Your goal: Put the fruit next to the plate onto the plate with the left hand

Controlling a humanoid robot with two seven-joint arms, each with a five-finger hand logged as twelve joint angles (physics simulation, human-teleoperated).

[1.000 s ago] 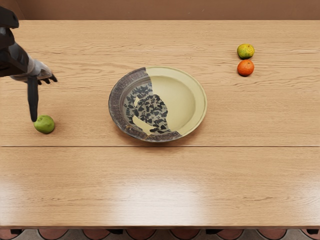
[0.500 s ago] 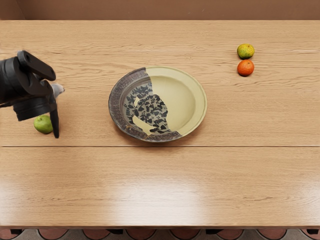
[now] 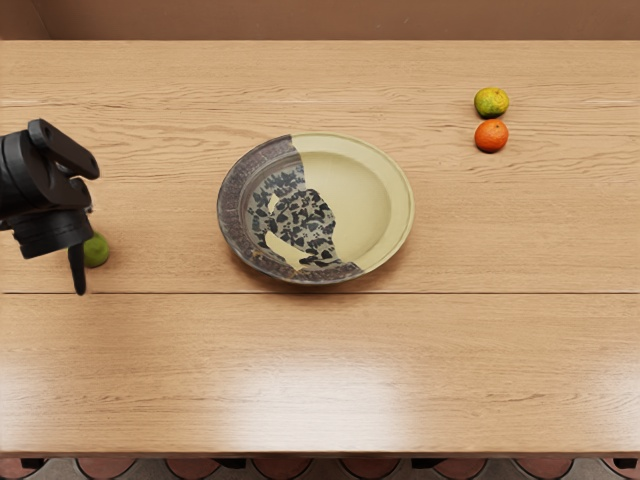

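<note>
Partly, the left hand (image 3: 45,200) covers the green fruit (image 3: 97,250)

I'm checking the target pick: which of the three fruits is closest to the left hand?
The green fruit left of the plate, partly hidden by the left hand. The orange fruit and yellow-green fruit sit far off on the right.
</note>
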